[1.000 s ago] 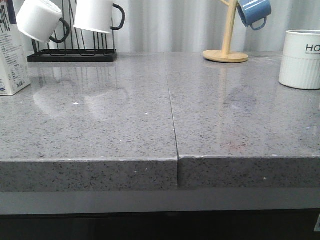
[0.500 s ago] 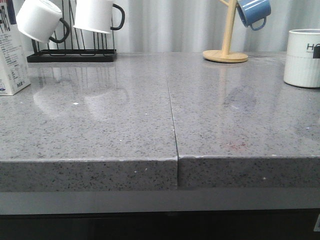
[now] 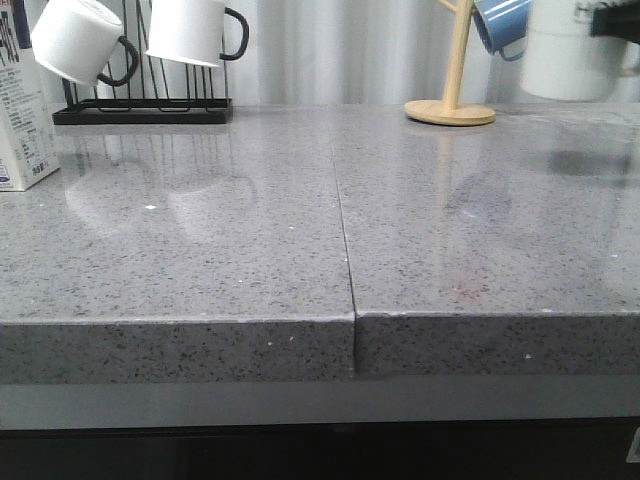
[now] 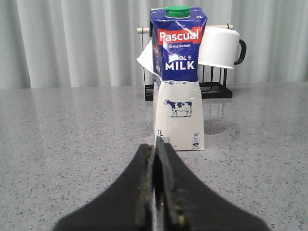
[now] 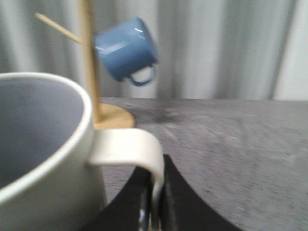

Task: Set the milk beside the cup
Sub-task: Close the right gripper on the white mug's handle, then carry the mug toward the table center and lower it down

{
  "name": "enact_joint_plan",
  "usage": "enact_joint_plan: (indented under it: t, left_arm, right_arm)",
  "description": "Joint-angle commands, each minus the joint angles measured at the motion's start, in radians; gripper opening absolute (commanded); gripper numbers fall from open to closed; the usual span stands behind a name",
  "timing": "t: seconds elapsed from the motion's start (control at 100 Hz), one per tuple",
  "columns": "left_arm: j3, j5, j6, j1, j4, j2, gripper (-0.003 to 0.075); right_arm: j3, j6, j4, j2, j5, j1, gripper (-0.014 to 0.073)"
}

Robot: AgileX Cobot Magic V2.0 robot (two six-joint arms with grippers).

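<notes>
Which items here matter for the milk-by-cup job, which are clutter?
Job:
milk, standing on the counter
cup, lifted, handle in right pincer
left pincer, shut, empty

Clutter:
blue mug on wooden stand
white mugs on black rack

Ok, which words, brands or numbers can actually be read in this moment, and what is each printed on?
"Pascual", red band on the milk carton
"Giving the best", under it, barely legible
"MILK", large; the word above reads "WHOLE"
"1L", near its base
Small print on the carton's side: too small.
The lifted cup: no lettering visible.
</notes>
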Motion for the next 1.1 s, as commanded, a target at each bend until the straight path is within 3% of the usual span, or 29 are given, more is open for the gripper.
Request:
enact_joint_plan:
  t: [0.0,0.24,0.43,0.56,0.8,1.09]
  left_arm:
    - [-0.024,-0.077,-0.001,-0.002,0.0,-0.032,-0.0021]
    - [-0.024,-0.077,-0.001,-0.002,0.0,-0.032,-0.0021]
    - [-0.024,-0.077,-0.001,-0.002,0.0,-0.032,-0.0021]
    - [-0.024,-0.077,-0.001,-0.002,0.0,-0.032,-0.0021]
    - [-0.024,-0.077,-0.001,-0.002,0.0,-0.032,-0.002]
    - [-0.024,-0.077,-0.001,-0.002,0.0,-0.032,-0.0021]
  right_arm:
    - [-0.03,-0.04,0.043,-0.06,-0.049,0.058,-0.0111]
    - [-0.036,-0.271,0.347,-0.049,-0.078,0.307,-0.0111]
    - [-0.091,-0.289,0.395,0.039,-0.09,0.436,-0.0111]
    - [-0.14,-0.312,0.423,0.097,-0.1,0.487,-0.0111]
    - [-0.215,-0.406,0.588,0.169,-0.119,0.542,-0.0111]
    - [-0.225,-0.412,0.654,0.216,-0.144,0.585,-0.0111]
